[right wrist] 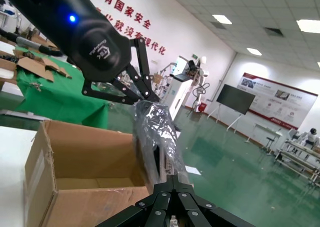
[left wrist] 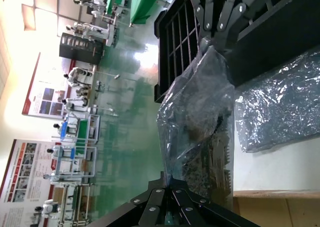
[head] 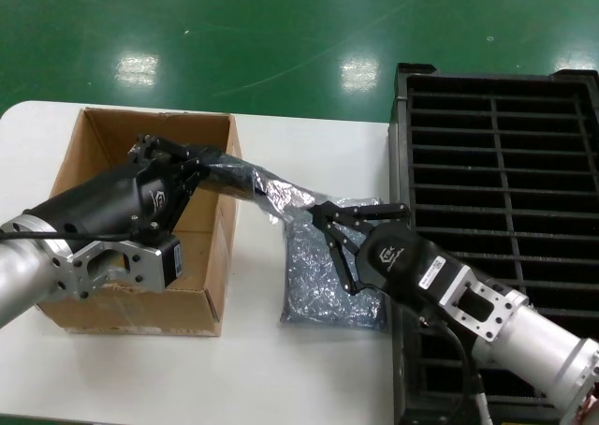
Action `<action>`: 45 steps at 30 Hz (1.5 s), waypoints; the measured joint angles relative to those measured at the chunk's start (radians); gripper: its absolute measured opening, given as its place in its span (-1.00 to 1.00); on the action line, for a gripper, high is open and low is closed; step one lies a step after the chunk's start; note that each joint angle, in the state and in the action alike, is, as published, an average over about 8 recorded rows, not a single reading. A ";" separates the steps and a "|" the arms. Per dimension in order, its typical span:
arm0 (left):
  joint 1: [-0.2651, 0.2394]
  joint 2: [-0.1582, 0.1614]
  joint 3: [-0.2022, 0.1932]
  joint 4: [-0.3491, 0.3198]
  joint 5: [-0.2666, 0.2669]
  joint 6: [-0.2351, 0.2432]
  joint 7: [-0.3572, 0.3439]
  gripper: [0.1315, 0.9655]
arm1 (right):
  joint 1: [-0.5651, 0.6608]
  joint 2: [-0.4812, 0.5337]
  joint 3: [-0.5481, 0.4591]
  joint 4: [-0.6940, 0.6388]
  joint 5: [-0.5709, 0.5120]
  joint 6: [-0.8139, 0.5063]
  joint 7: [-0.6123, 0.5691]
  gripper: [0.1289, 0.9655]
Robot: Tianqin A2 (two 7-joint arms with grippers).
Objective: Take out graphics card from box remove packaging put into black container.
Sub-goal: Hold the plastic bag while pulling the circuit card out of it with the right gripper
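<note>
Packaging (head: 257, 189) with card inside spans frame centre, long axis left-right: left gripper (head: 208, 169) clamps one end, right gripper (head: 316, 212) pinches the other.

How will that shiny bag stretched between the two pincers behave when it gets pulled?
The packaging, pinched by the left pincer and right pincer, looks thin and crinkled, so probably floppy and light. Its glossy film may slip. The graphics card inside probably keeps the middle stiff.
</note>
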 joint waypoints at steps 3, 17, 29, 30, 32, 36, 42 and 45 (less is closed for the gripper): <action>0.000 0.000 0.000 0.000 0.000 0.000 0.000 -0.98 | 0.020 -0.010 -0.005 -0.032 0.000 -0.008 -0.001 -0.99; 0.000 0.000 0.000 0.000 0.000 0.000 0.000 -0.98 | 0.136 -0.026 -0.058 -0.152 -0.032 -0.069 -0.014 -0.99; 0.000 0.000 0.000 0.000 0.000 0.000 0.000 -0.98 | 0.196 -0.027 -0.084 -0.190 -0.059 -0.096 -0.035 -0.99; 0.000 0.000 0.000 0.000 0.000 0.000 0.000 -0.98 | 0.196 -0.027 -0.084 -0.189 -0.059 -0.097 -0.034 -0.97; 0.000 0.000 0.000 0.000 0.000 0.000 0.000 -0.98 | 0.197 -0.028 -0.085 -0.188 -0.059 -0.098 -0.031 -0.94; 0.000 0.000 0.000 0.000 0.000 0.000 0.000 -0.98 | 0.198 -0.032 -0.086 -0.187 -0.058 -0.096 -0.021 -0.88; 0.000 0.000 0.000 0.000 0.000 0.000 0.000 -0.98 | 0.203 -0.049 -0.084 -0.198 -0.055 -0.085 -0.011 -0.74; 0.000 0.000 0.000 0.000 0.000 0.000 0.000 -0.98 | 0.210 -0.061 -0.078 -0.210 -0.051 -0.075 -0.004 -0.65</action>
